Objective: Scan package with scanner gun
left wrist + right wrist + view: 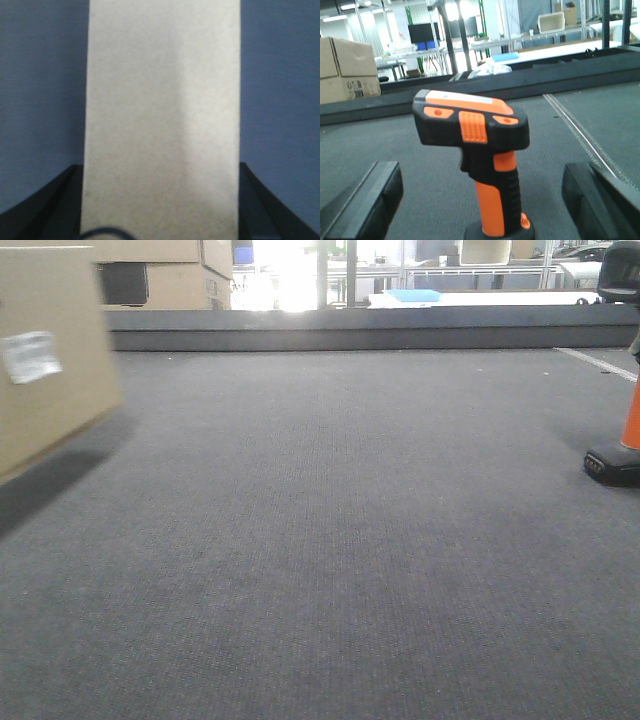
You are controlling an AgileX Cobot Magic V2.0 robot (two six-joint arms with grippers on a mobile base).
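Now | one package [50, 360], left end effector [160, 172] clamping it | one scanner gun [475, 130], right end effector [480, 175] open

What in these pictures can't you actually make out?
1. Front view: the print on the label of the package is too blurred to read.
2. Front view: the scanner is mostly cut off by the right edge.
3. Left wrist view: the package is blurred, with its label and ends out of frame.
4. Right wrist view: the bottom edge cuts off the scanner's foot.
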